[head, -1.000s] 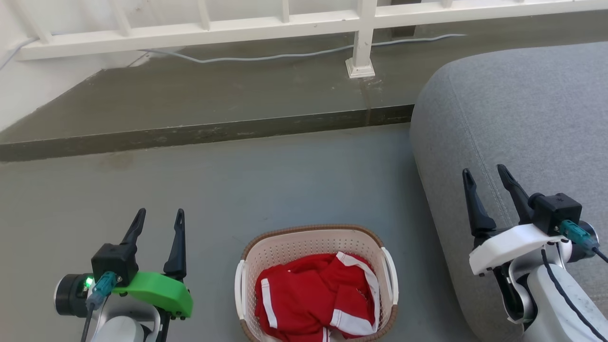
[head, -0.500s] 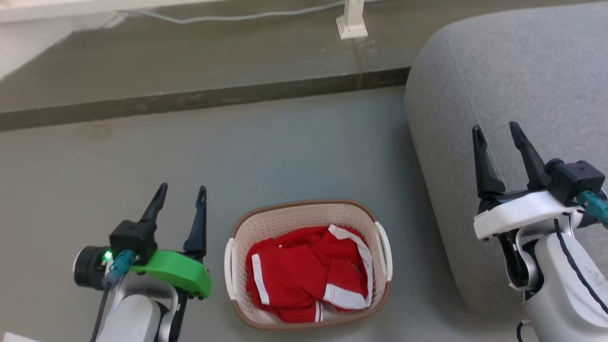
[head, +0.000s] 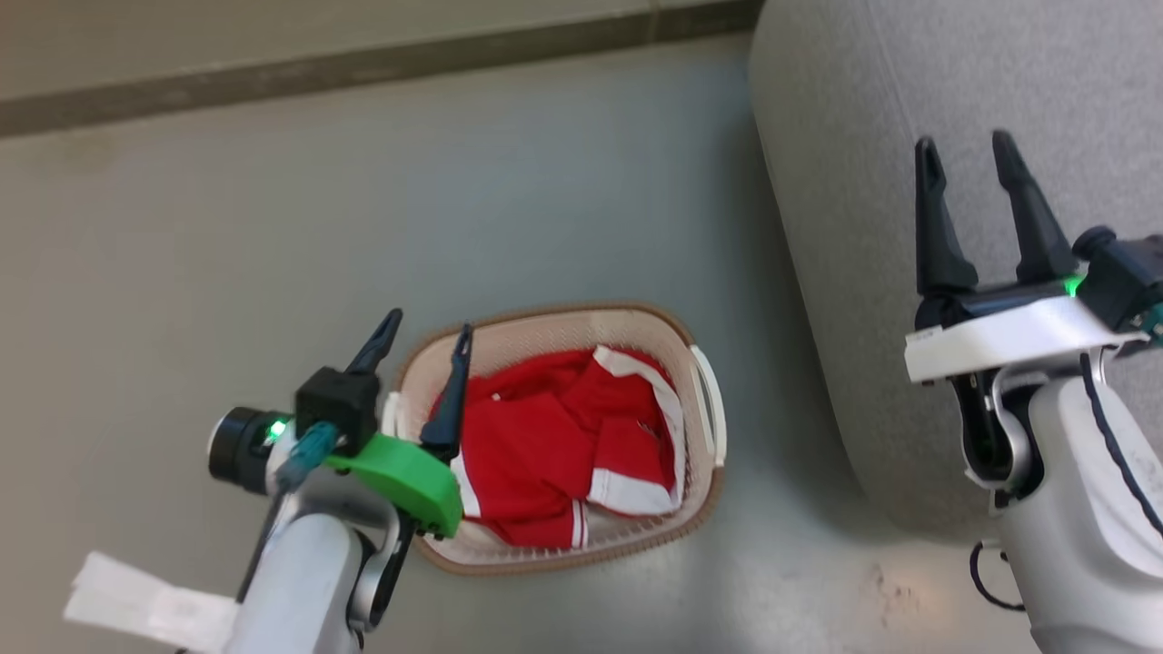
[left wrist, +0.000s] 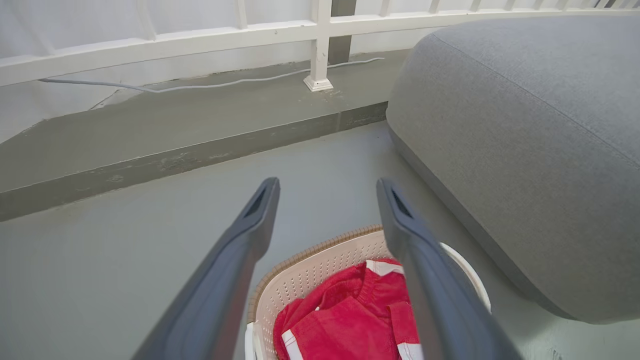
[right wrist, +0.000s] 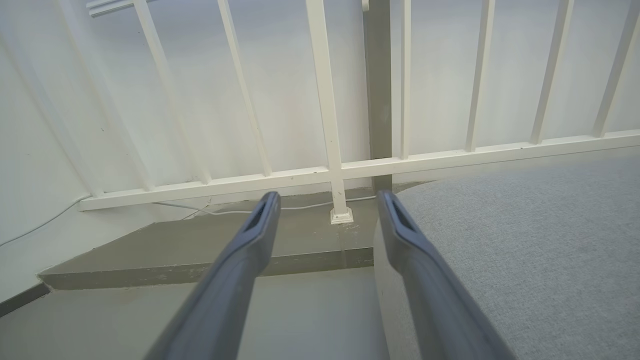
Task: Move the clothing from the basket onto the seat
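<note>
Left gripper (head: 431, 322) brought over left rim of basket (head: 545, 313), jaws wide, empty; clothing (head: 545, 436) reachable, ungrasped. Right gripper (head: 963, 141) likewise wide.

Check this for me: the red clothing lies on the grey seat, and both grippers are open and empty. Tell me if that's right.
Not quite. The clothing lies in the basket on the floor beside the seat, not on it, as the head view shows. The rest holds: the left gripper and the right gripper are open and empty.
</note>
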Tool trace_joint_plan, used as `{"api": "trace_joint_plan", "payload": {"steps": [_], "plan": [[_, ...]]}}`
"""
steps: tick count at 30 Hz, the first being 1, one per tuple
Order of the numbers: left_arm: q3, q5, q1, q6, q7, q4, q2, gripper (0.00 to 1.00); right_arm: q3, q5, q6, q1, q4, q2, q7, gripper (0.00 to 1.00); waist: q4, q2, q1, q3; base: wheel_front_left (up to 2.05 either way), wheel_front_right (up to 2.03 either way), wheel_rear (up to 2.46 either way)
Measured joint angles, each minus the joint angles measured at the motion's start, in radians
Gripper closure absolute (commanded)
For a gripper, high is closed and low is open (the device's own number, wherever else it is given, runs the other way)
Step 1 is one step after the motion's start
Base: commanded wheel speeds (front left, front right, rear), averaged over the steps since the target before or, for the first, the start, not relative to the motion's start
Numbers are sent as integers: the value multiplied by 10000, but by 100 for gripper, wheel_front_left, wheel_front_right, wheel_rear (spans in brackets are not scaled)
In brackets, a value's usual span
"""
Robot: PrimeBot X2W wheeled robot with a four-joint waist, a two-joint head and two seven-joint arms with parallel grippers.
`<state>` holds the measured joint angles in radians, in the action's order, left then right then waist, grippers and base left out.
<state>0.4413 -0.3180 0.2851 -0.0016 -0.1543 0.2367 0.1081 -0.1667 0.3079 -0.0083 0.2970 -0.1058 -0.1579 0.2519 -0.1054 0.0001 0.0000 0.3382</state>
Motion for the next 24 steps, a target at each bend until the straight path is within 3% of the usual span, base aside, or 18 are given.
{"api": "trace_joint_plan", "payload": {"steps": [13,24], "plan": [[746,497,1008,-426,882,1430,-36,0,65,-6,173,729,986,449,31,0,-731,0,1,1794,0,0,0],[606,637,2247,-477,1710,3030,35,0,161,17,345,1282,1960,817,35,0,-1526,0,1,3329,0,0,0]]}}
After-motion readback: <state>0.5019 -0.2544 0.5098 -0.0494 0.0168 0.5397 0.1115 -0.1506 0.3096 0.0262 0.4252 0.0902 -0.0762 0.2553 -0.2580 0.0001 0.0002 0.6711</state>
